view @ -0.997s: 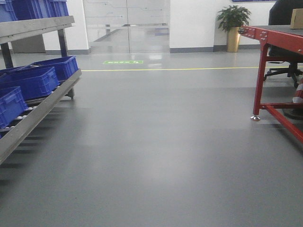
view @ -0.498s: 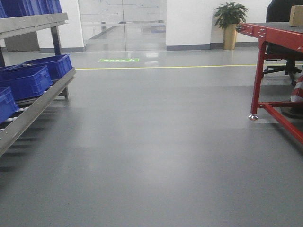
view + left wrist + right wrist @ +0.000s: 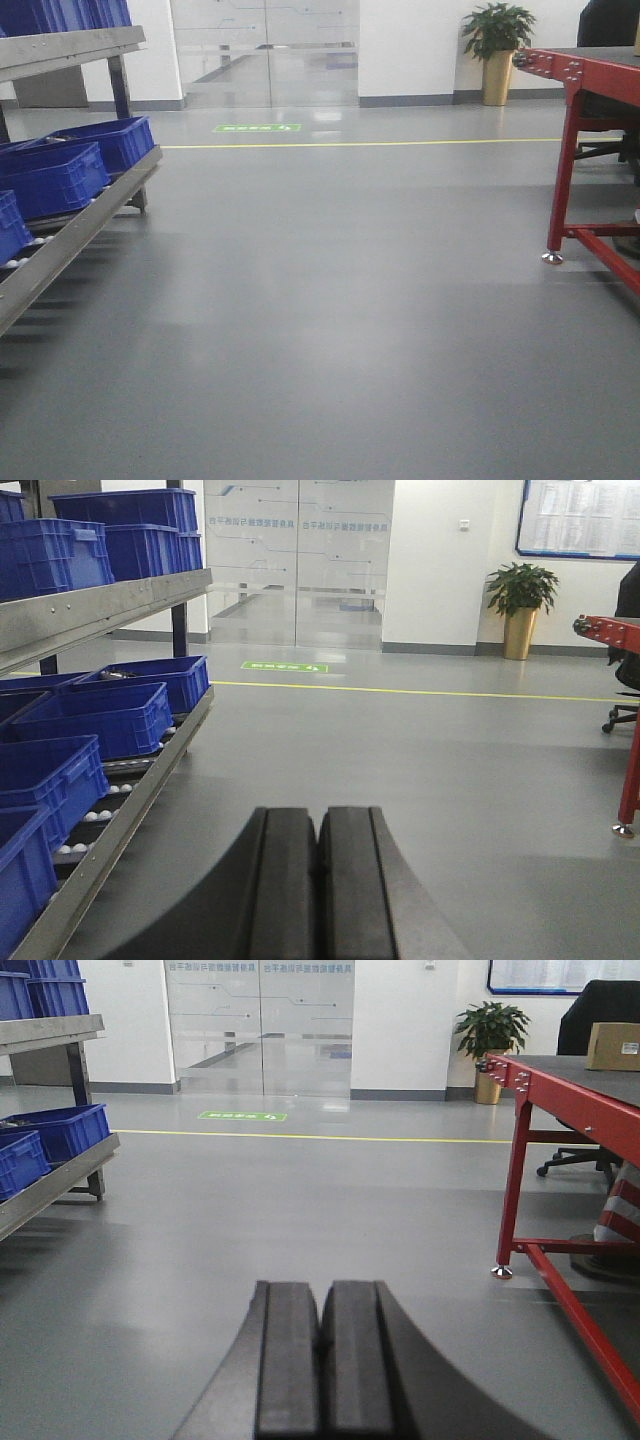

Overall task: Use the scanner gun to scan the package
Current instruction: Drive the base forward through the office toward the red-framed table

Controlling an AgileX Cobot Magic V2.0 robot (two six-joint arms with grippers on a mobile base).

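Left jaws are pressed flat together with nothing between them, their black pads [image 3: 285, 880] rising from the bottom centre of the left wrist view. The right jaws are closed the same way and also empty, their pads [image 3: 290, 1360] at the bottom centre of the right wrist view. The package [image 3: 612, 1046], a brown cardboard box with a small white label, sits on the red-framed table [image 3: 565, 1095] in the upper right of the right wrist view, well apart from both arms. A black office chair [image 3: 600, 1010] stands behind it. Along the left edge of each view runs a sloping metal roller rack [image 3: 100, 605] loaded with blue plastic crates [image 3: 100, 715] on two levels. Bare grey floor [image 3: 330, 330] fills the middle of the front view, crossed in the distance by a thin yellow line [image 3: 350, 144], with a green floor marking [image 3: 257, 127] just beyond it. Frosted glass doors [image 3: 265, 50] stand at the top centre, and a potted plant [image 3: 497, 40] in a gold pot is against the white wall at the upper right, near the table's far end.
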